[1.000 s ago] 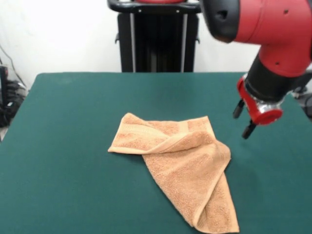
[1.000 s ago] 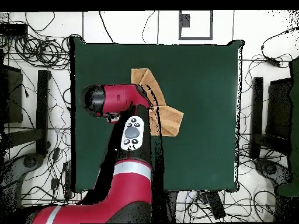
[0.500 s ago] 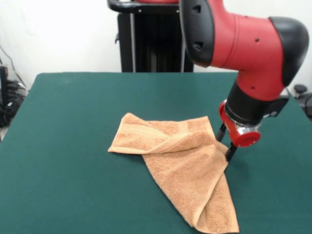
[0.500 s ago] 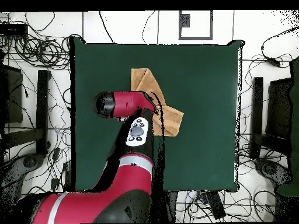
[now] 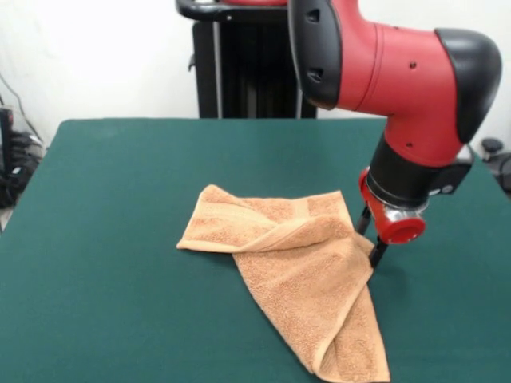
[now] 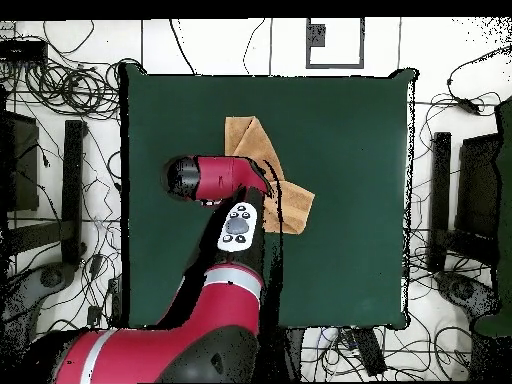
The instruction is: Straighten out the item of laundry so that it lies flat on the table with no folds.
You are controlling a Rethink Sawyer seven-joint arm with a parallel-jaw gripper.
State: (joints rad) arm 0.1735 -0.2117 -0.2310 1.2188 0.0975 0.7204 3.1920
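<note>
Orange-tan towel [image 5: 303, 271], folded, long axis diagonal toward front-view lower right; hand [image 5: 369, 237] spread at its edge.

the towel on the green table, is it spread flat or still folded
Folded. The towel has one flap doubled diagonally over the rest, a raised crease crossing it, on the table.

Table [image 5: 112, 175]: bare green top toward every edge and corner. Obstacles: folded towel [image 5: 295, 271] mid-table, reaching the front view's lower edge; arm with gripper [image 5: 370, 236] at the towel's right-hand fold.
</note>
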